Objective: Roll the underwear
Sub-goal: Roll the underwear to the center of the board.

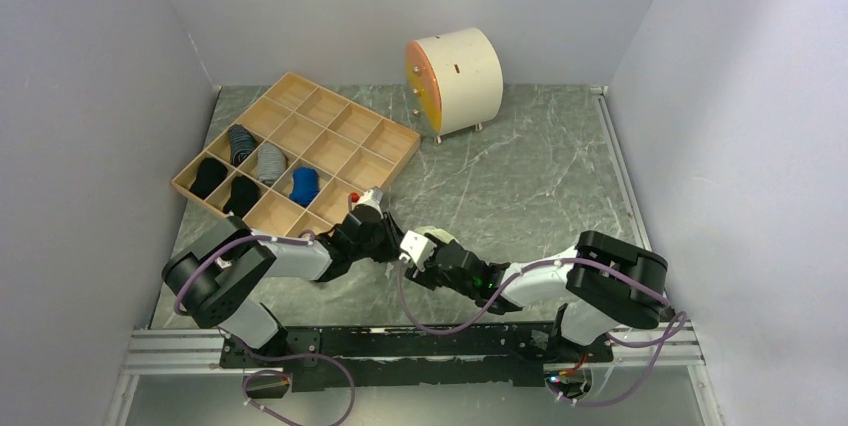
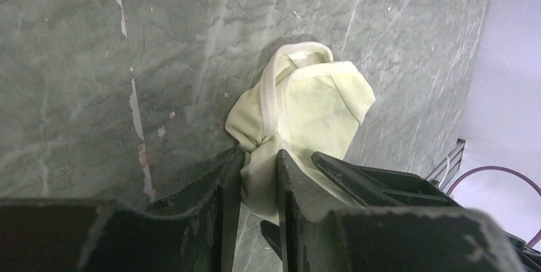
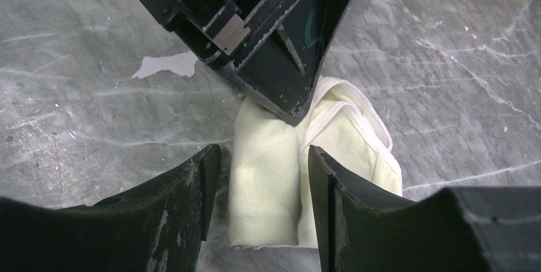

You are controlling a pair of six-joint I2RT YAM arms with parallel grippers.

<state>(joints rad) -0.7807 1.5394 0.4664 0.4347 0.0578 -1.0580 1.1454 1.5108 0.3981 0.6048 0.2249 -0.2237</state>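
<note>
The pale yellow underwear [image 2: 306,103] lies bunched on the marbled grey tabletop [image 1: 540,166], toward its near edge, about midway across. It looks like thin, limp knit with a firmer white elastic trim, light and likely to slump, so the thick folded end is the best hold. The left gripper [image 2: 258,157] pinches that end. The right gripper [image 3: 261,157] straddles the bundle, jaws apart.

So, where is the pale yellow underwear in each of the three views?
Top view: hidden under the left tool and right tool, at centre.
Left wrist: underwear at centre, pinched by the left tool.
Right wrist: lower centre, between the right tool's open fingers.
Shared landmark: the left tool.
</note>
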